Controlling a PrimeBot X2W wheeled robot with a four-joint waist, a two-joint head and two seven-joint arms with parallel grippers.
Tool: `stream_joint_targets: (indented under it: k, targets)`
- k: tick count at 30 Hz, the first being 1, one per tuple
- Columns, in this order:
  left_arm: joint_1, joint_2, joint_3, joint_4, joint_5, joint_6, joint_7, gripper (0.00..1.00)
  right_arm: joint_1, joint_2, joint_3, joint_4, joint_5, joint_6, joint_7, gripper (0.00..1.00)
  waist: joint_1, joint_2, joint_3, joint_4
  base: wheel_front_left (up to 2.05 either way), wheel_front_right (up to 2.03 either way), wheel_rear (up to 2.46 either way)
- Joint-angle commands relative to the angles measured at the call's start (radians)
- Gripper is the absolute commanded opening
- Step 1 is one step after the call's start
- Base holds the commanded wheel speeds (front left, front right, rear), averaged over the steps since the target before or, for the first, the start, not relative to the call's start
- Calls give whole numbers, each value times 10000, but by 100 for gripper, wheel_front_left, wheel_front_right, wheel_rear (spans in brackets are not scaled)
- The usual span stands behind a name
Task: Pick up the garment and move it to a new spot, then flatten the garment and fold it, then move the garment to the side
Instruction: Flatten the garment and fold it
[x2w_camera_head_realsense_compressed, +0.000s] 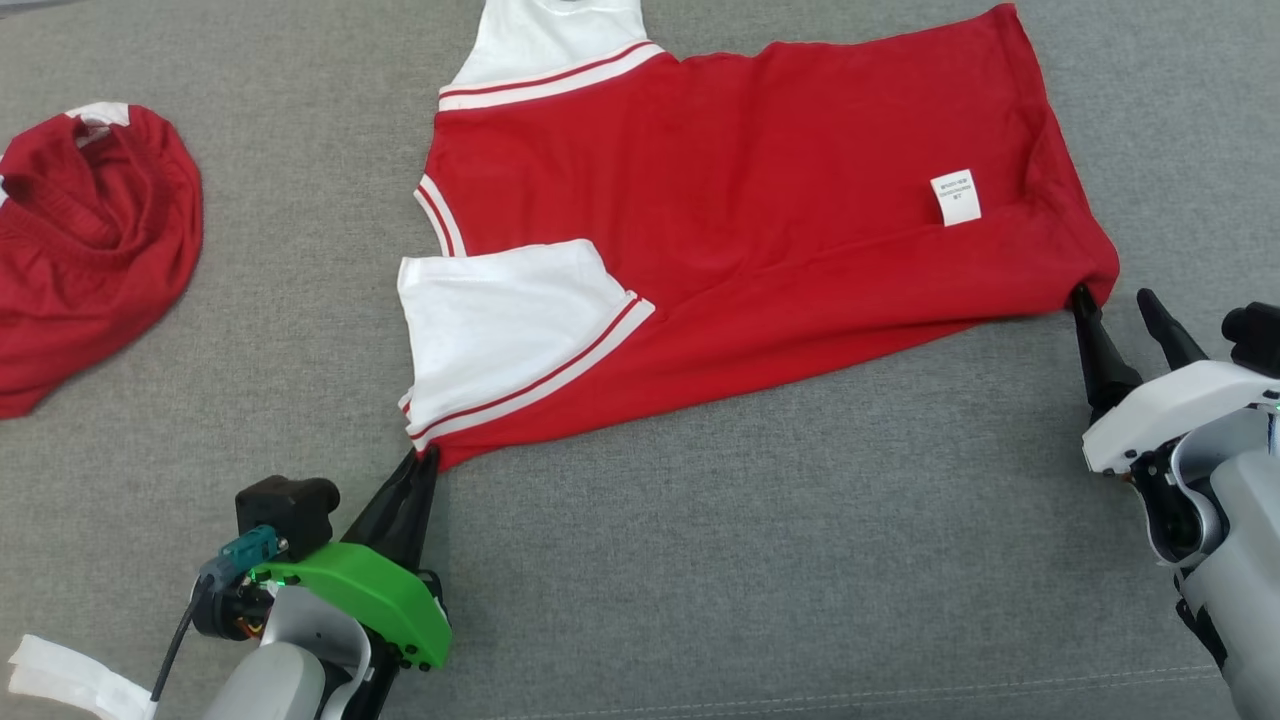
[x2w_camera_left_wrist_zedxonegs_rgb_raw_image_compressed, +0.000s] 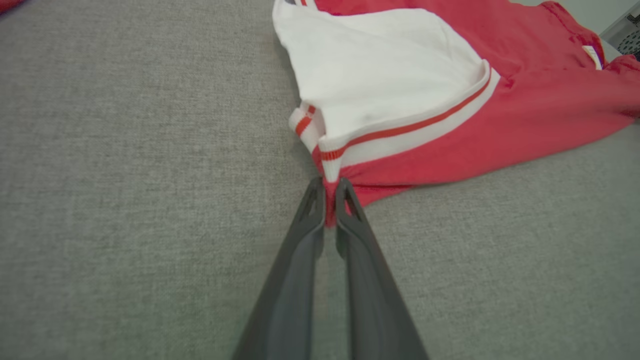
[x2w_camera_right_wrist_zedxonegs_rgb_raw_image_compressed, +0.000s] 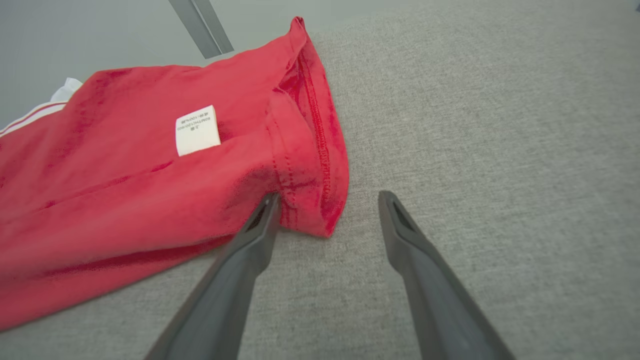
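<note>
Right, the red and white jersey (x2w_camera_head_realsense_compressed: 750, 180) is lying spread across the middle of the grey fabric-covered table (x2w_camera_head_realsense_compressed: 700, 560), with its shoulder end pointing toward the robot's left and its hem toward the robot's right. The left claw (x2w_camera_head_realsense_compressed: 428, 455) is pinching the near corner of the jersey, just below the white shoulder panel (x2w_camera_head_realsense_compressed: 500, 320) with its red stripe. In the left wrist view the two dark fingers (x2w_camera_left_wrist_zedxonegs_rgb_raw_image_compressed: 305, 235) are pressing together with a sliver of red cloth squeezed between their tips. That corner is bunching into a point where the claw is gripping it.

Over on the other side, the right claw (x2w_camera_head_realsense_compressed: 1112, 295) is standing wide apart at the hem's near corner. In the right wrist view one finger (x2w_camera_right_wrist_zedxonegs_rgb_raw_image_compressed: 250, 235) is touching the red fabric, its tip tucked against the stitched hem. The other finger is hanging over bare grey table, apart from the cloth. The hem corner itself is sitting between the two spread fingers, not clamped.

A white care label (x2w_camera_head_realsense_compressed: 956, 197) is showing on the red body near the hem, lying flat. Shallow creases are running along the near edge between the two corners.

Meanwhile, a second red garment (x2w_camera_head_realsense_compressed: 90, 250) is sitting crumpled at the far left of the table, well apart from the jersey. A white strip (x2w_camera_head_realsense_compressed: 70, 680) is poking in at the lower left of the head view, beside the left arm.
</note>
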Motion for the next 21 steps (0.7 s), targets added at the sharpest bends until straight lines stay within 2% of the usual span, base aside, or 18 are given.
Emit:
stream_joint_targets:
  k: [1,2,3,4,5,6,15,21]
  targets:
    - [39,134,47,-23,51,73,14,0,-191,22,78,155,302,-14,32,100,0,0,84,81,0,0,0]
    - [32,143,29,-40,64,86,28,0,-272,30,157,243,460,-14,75,100,0,0,93,101,0,0,0]
    - [23,149,6,-56,83,96,44,0,-345,15,247,333,664,-14,92,69,0,0,92,131,0,0,0]
    - [11,151,-5,-71,91,102,46,0,-383,0,352,358,844,-14,112,42,0,0,83,157,0,0,0]
    - [6,158,-19,-82,88,111,59,0,-411,-45,505,357,1009,-14,115,8,0,0,65,178,0,0,0]
    - [3,166,-29,-94,88,110,47,0,-401,-112,657,322,1099,-14,90,0,0,0,44,186,0,0,0]
    - [313,306,-79,-228,121,197,-26,0,344,-817,1959,-124,1854,-15,-308,0,0,0,-502,-13,0,0,0]
    - [999,576,-84,-861,-8,392,183,0,1078,-1324,2511,-580,2075,-16,-457,0,0,0,-863,-262,0,0,0]
